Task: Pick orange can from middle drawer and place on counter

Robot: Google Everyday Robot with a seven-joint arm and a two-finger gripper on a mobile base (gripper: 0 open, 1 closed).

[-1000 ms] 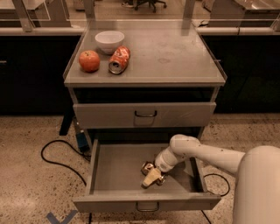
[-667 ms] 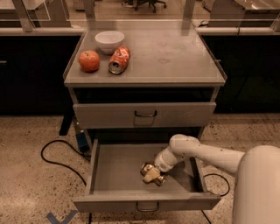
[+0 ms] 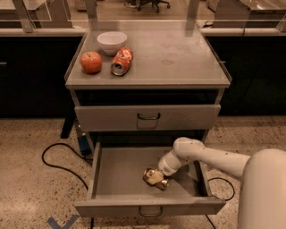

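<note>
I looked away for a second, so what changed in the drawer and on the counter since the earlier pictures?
Very little. The gripper edged back slightly from the drawer front and now sits at the orange can in the open middle drawer; the can lies on the drawer floor, not lifted. On the counter the apple, bowl and red-and-white can stayed put.

A speckled beige terrazzo floor [image 3: 31, 188] fills the lower part of the frame. A black cable [image 3: 52, 159] loops across it at lower left, and a second cable [image 3: 222, 181] curls at lower right. A blue tape mark [image 3: 60, 222] lies at the bottom left edge. Across the upper frame runs a long pale benchtop [image 3: 40, 32] over black cupboard fronts [image 3: 31, 76]. The wheeled base of an office chair [image 3: 149, 4] shows at top centre. The light is warm and dim. The gripper [image 3: 156, 177] sits at lower centre.
</note>
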